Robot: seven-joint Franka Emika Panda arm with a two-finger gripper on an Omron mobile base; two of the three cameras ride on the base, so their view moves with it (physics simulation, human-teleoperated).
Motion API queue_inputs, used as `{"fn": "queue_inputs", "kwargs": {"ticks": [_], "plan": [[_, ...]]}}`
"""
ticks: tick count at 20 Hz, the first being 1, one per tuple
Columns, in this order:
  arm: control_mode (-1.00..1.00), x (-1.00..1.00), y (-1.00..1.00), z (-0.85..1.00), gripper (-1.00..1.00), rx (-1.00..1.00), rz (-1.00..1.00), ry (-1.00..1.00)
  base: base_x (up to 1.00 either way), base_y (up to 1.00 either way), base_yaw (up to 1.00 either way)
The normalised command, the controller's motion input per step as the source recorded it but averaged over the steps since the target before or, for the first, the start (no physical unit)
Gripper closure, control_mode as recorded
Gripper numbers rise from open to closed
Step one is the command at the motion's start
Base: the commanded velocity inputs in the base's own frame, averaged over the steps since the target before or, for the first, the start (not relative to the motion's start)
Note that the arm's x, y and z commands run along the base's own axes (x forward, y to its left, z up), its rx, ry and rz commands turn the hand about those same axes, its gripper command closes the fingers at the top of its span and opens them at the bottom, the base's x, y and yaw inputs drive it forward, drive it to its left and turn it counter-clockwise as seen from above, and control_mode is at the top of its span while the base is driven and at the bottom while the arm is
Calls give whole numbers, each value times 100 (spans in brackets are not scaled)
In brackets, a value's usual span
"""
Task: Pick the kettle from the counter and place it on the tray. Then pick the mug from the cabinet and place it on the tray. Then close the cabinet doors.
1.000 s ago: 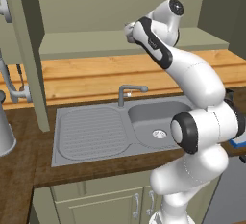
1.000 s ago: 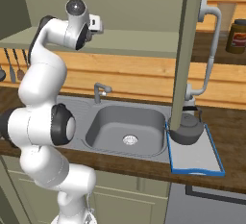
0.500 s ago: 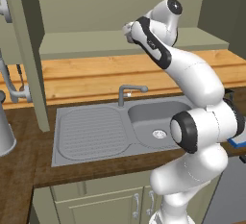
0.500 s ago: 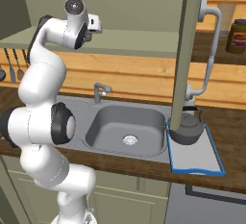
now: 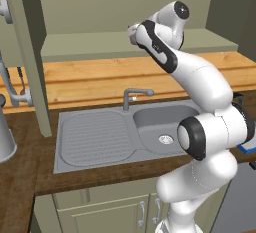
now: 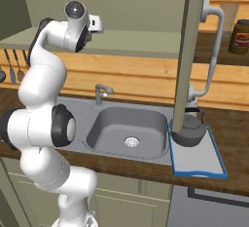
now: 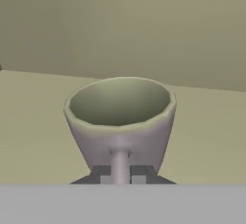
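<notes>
up high, the sage-green wall cabinet [image 5: 125, 52] stands open over the dark brown wood-grain counter [image 6: 228, 123]. on the blue-rimmed rectangular tray [image 6: 202, 160] by the grey steel sink [image 6: 127, 132] sits the squat dark grey kettle [image 6: 189, 131]. on the cabinet shelf, the small grey cylindrical mug [image 7: 120, 117] stands upright, its loop handle pinched between the narrowed gripper [image 7: 119, 175] fingertips.

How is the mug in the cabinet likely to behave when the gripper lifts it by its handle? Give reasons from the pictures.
The mug looks rigid, so it should keep its shape. The gripper is shut on its thin handle, well off-centre, so the mug may swing or tilt. It is empty, so probably light.
</notes>
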Motion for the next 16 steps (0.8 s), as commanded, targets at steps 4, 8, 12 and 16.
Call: {"fn": "queue_inputs", "kwargs": {"ticks": [4, 8, 12, 16], "plan": [[-100, -35, 0, 0, 100, 0, -2, 0, 0, 0, 0], [-100, -82, 3, 4, 100, 0, -22, 0, 0, 0, 0], [-100, -77, 4, 12, 100, 0, -39, 2, 0, 0, 0], [-100, -79, 0, 13, 100, 3, -55, 1, 0, 0, 0]]}}
